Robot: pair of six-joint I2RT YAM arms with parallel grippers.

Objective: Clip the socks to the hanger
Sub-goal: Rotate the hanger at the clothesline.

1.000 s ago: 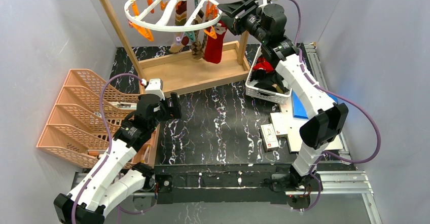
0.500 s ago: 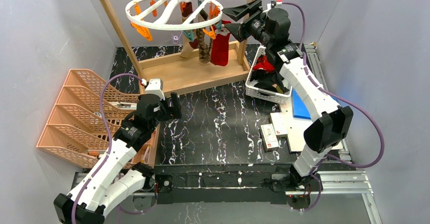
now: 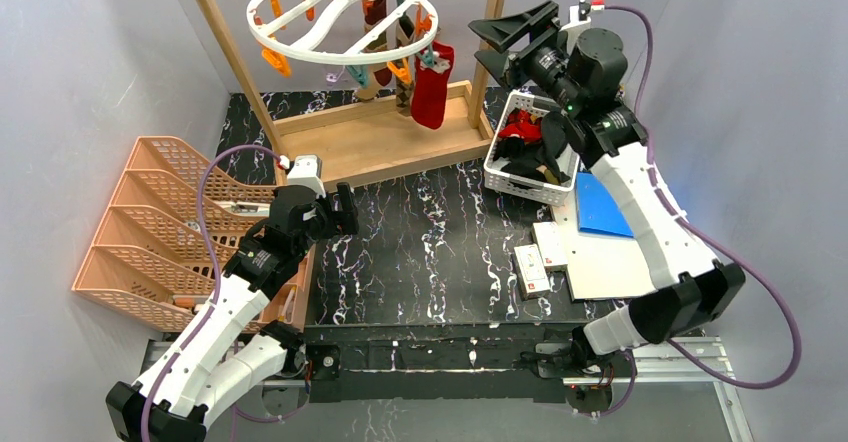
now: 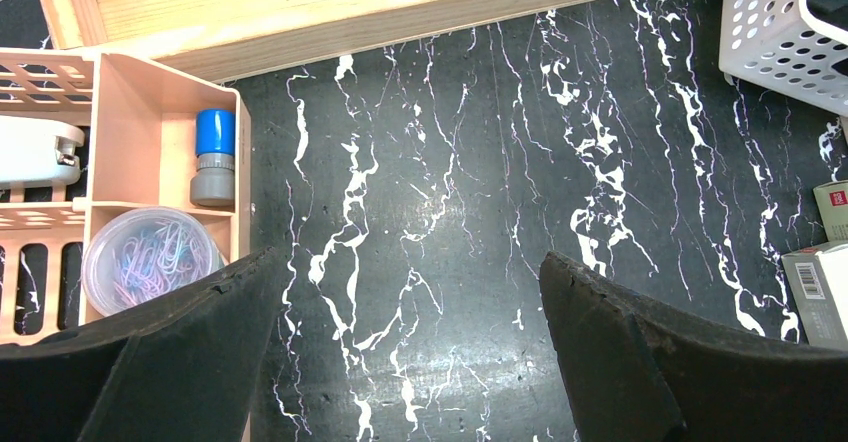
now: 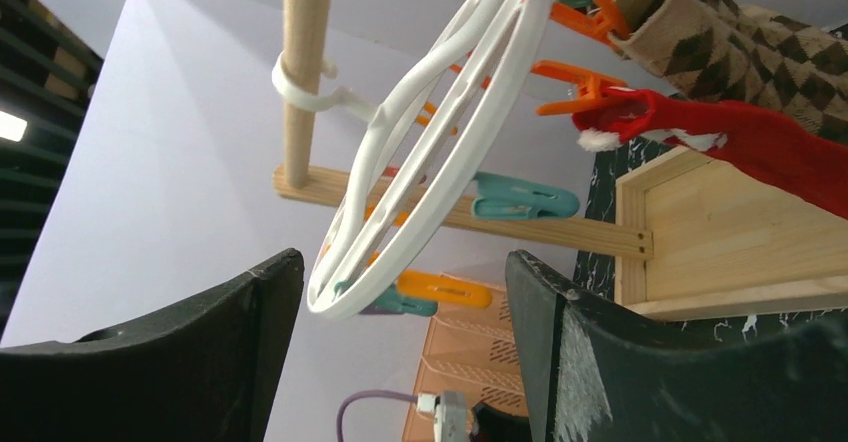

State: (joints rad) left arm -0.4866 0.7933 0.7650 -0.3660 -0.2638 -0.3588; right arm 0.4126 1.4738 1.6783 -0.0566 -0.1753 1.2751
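Wooden frame [image 3: 360, 147] around hanger [image 3: 310, 58], basket [image 3: 520, 187] beside

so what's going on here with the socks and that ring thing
A two-armed robot is pegging laundry onto a white drying ring. A red sock and a patterned sock hang from its clips. The right fingers are open and empty, up beside the ring. A white basket close by holds more socks. The left fingers are open too, low over the table, holding nothing.

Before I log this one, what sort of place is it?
Probably a lab cell staged for laundry: grey walls around a marble-print table, a clip hanger on a wooden frame, a basket of socks.
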